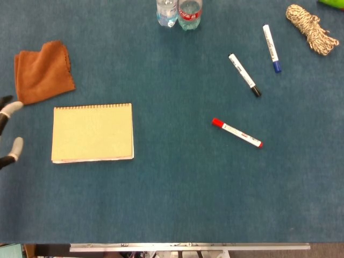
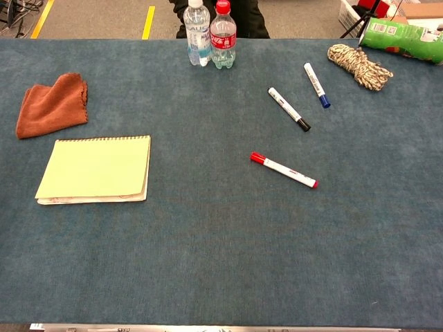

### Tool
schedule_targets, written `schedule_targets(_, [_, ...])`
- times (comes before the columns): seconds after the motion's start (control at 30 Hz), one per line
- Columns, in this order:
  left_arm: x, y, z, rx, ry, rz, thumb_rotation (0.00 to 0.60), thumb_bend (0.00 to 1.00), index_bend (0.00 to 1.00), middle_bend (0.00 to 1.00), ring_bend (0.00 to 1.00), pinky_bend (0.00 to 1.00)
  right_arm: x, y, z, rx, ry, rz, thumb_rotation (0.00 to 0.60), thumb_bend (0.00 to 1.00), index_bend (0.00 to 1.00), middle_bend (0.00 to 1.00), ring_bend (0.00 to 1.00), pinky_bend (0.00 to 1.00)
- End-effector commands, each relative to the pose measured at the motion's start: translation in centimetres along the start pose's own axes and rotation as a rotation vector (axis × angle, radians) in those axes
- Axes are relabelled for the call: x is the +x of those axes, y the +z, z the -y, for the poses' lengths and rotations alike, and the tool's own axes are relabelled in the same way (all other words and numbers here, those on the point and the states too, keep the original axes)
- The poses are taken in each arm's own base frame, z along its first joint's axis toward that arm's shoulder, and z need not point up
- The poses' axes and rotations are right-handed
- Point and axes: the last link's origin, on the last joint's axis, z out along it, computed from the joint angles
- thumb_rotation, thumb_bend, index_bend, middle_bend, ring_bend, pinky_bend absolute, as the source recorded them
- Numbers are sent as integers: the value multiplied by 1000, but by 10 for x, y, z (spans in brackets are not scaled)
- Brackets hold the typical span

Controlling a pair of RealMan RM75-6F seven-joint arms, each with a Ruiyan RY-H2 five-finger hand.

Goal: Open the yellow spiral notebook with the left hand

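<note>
Notebook (image 1: 92, 133): flat yellow spiral-bound rectangle

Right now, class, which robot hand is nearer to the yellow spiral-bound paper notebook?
Left. The left robot hand shows only fingertips at the head view's left edge, beside the closed yellow spiral-bound paper notebook, not touching it. The right robot hand appears in neither view.

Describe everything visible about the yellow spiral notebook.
The yellow spiral notebook lies flat and closed on the blue table, with its plain pale yellow cover facing up. A dark wire spiral runs along its far edge, and the page edges show pale along the near and right sides. Nothing touches it; the left hand is off to its left, apart from it.
</note>
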Motion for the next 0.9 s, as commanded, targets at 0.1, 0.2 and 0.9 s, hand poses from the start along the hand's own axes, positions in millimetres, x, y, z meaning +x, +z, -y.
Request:
schedule_targets(0.1, [-4, 22, -5, -71, -60, 103, 600, 345, 190, 233, 137, 0, 1, 0, 0, -4, -4, 1, 600, 268, 378, 298, 185, 298])
schedule_targets(0.2, [-7, 36, -10, -98, -83, 144, 600, 333, 201, 238, 137, 0, 2, 0, 0, -6, -4, -2, 600, 268, 378, 298, 184, 298])
schedule_targets(0.9, [-45, 111, -73, -203, -69, 366, 18, 253, 228, 192, 16, 0, -2, 1, -4, -22, -9, 15, 600, 268, 378, 298, 185, 298])
